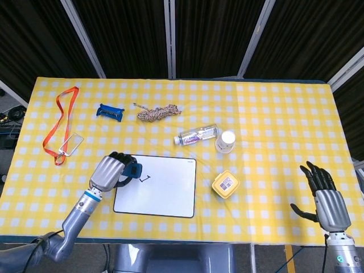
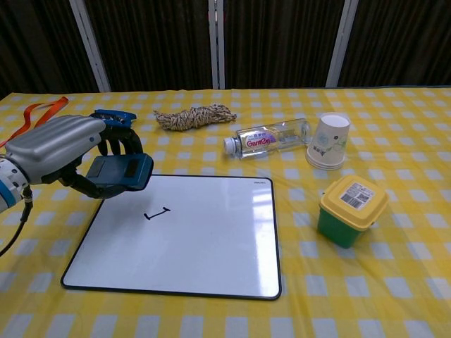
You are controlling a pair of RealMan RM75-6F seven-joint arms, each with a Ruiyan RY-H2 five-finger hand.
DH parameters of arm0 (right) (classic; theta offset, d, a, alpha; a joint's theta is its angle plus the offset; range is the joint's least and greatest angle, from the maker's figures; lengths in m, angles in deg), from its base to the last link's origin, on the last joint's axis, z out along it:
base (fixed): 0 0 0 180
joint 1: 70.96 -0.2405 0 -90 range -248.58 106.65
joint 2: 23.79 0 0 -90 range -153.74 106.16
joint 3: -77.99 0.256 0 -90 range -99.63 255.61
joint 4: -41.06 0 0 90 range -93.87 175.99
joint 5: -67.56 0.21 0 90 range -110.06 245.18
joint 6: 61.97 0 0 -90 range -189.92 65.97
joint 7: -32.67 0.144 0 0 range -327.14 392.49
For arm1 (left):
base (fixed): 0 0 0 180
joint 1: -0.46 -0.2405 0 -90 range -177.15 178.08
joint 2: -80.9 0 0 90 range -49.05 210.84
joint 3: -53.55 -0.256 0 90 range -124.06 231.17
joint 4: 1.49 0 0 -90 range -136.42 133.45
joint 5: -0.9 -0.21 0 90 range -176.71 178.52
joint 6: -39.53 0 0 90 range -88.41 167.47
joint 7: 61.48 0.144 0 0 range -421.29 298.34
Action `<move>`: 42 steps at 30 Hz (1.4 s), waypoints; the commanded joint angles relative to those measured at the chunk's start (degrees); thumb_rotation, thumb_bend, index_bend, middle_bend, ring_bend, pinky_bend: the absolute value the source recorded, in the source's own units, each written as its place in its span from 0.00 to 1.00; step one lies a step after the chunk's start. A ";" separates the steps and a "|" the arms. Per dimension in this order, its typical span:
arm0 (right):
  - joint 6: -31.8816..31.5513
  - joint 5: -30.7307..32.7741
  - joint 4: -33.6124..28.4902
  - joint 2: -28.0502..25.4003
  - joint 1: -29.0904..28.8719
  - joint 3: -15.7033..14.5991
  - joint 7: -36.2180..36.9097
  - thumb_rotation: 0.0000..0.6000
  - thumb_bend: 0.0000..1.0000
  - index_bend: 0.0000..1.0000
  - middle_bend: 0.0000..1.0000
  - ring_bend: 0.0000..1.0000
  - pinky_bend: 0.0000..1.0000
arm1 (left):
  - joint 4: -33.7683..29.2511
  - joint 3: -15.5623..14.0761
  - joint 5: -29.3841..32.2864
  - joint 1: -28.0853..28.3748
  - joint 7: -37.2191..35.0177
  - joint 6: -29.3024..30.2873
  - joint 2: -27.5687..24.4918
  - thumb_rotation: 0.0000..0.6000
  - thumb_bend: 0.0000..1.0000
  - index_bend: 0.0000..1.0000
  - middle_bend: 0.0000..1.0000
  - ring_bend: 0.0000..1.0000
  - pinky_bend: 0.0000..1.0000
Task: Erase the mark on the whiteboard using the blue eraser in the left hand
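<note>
The left hand (image 2: 60,151) has its fingers curled around the blue eraser (image 2: 120,173), holding it lifted over the far-left corner of the whiteboard (image 2: 204,243), with the small black mark (image 2: 156,213) lying just ahead of the eraser and a little toward the board's middle. The chief risk, as I judge it, is that the eraser comes down tilted: its broad face looks angled toward the chest camera rather than flat to the board, so an edge could scrape past the mark and leave part of it. A second risk is the board itself, which lies loose on the checked cloth of the surface (image 1: 273,114); a firm sideways wipe could push it away from the hand toward the yellow-lidded green tub (image 2: 351,209) beyond its right edge. The hold could also slip, since the eraser seems to sit out at the fingers rather than deep in the palm, though the frames do not show the contact clearly. The right hand (image 1: 325,196) is far across the surface, fingers spread and holding nothing, so it could not steady the board from there. By count: one whiteboard, one mark, one eraser, one tub, one paper cup (image 2: 329,141), one plastic bottle (image 2: 271,138) lying on its side, one coil of rope (image 2: 195,116), one blue clip-like tool (image 1: 110,111) beyond the left hand, one orange lanyard (image 1: 65,123) with a card.
</note>
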 commanded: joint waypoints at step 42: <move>1.61 -0.03 0.34 0.01 -0.53 -0.56 1.25 1.00 0.07 0.01 0.00 0.00 0.00 | 18.46 -2.34 -1.20 4.73 -4.37 -2.47 13.31 1.00 0.61 0.77 0.57 0.53 0.49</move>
